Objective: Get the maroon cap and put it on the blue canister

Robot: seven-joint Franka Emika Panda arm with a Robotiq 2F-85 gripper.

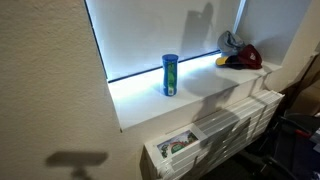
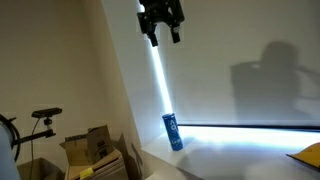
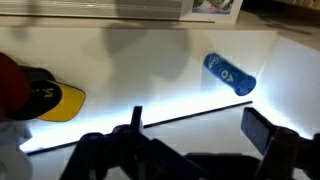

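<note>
The blue canister [image 1: 170, 75] stands upright on the white windowsill [image 1: 200, 100], near one end; it also shows in an exterior view [image 2: 173, 131] and in the wrist view [image 3: 230, 75]. The maroon cap [image 1: 250, 57] lies at the far end of the sill in a pile with a grey cap [image 1: 230, 42] and a dark cap with a yellow brim [image 1: 224, 62]. In the wrist view the maroon cap [image 3: 8, 85] is only partly visible at the left edge, beside the yellow-brimmed cap [image 3: 50, 98]. My gripper [image 2: 160, 22] hangs high above the sill, open and empty [image 3: 200, 130].
A white radiator [image 1: 235, 125] sits below the sill with a printed box [image 1: 178, 146] on its near end. Cardboard boxes [image 2: 95, 150] and a stand [image 2: 45, 115] are on the floor beside the wall. The bright window blind [image 1: 160, 30] backs the sill.
</note>
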